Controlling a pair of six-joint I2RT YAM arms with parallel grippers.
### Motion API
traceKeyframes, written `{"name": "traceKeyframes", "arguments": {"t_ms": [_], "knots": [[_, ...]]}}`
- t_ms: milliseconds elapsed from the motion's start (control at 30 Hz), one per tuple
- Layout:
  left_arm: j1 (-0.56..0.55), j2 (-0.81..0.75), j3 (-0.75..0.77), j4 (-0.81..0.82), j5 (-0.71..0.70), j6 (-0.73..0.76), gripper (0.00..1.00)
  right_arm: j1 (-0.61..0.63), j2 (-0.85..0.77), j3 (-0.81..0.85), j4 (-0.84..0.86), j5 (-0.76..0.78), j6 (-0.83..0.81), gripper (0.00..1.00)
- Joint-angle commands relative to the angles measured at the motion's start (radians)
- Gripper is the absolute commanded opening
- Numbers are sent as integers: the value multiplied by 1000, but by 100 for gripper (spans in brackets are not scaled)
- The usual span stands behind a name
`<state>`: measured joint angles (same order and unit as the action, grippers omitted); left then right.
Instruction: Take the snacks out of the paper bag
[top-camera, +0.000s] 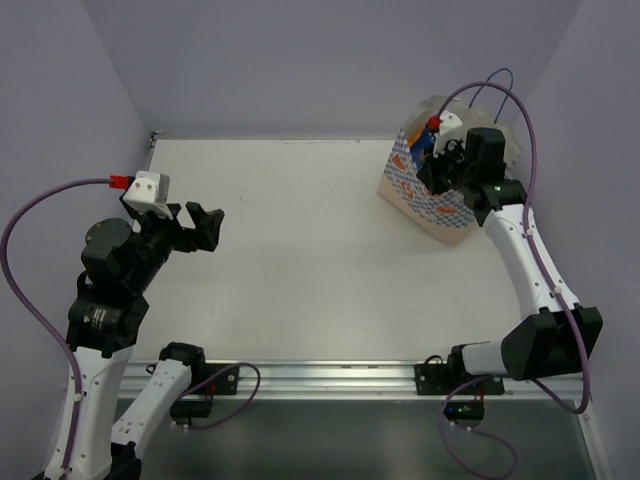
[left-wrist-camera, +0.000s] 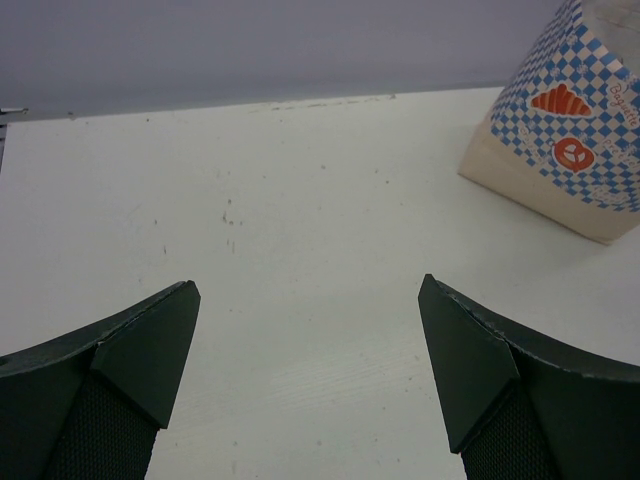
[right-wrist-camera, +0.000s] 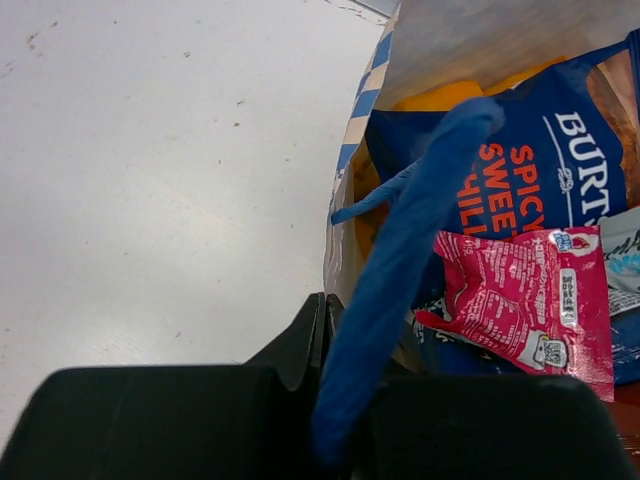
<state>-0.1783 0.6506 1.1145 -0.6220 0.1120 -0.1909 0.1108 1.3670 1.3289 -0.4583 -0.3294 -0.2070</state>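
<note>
Desk (top-camera: 290, 260): white, faintly speckled.
On it: 1 paper bag (top-camera: 408, 188), standing near the far right corner.

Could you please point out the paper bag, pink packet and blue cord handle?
paper bag (left-wrist-camera: 600, 120): left wrist view, checkered side wall.
pink packet (right-wrist-camera: 525, 300): right wrist view, printed face.
blue cord handle (right-wrist-camera: 400, 270): right wrist view, middle.

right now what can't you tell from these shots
Snack count: right wrist view shows only a blue packet, a pink packet, a grey-and-teal packet and some orange; the rest is overlapped or cut by the frame edge.
Paper bag mouth, top view: covered by the right gripper.
Right fingertips, wrist view: dark blur, with the blue cord handle running in between them.
Bag top, left wrist view: cut by the right edge.
</note>
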Motion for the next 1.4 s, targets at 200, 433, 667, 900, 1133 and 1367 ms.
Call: {"name": "traceKeyframes", "arguments": {"t_ms": [200, 433, 667, 900, 1133, 1367], "knots": [[-7, 4, 34, 13, 11, 8, 100, 157, -86, 29, 13, -1, 66, 0], [-7, 7, 51, 8, 6, 11, 100, 375, -77, 101, 26, 139, 210, 0], [-7, 20, 82, -16, 2, 2, 100, 622, 64, 292, 41, 303, 429, 0], [-7, 60, 117, -67, 9, -25, 100, 837, 330, 574, 4, 449, 527, 0], [-7, 70, 128, -91, 29, -41, 100, 928, 506, 760, -19, 552, 560, 0], [-7, 63, 125, -122, 2, -42, 100, 943, 465, 701, -26, 512, 603, 44]]}}
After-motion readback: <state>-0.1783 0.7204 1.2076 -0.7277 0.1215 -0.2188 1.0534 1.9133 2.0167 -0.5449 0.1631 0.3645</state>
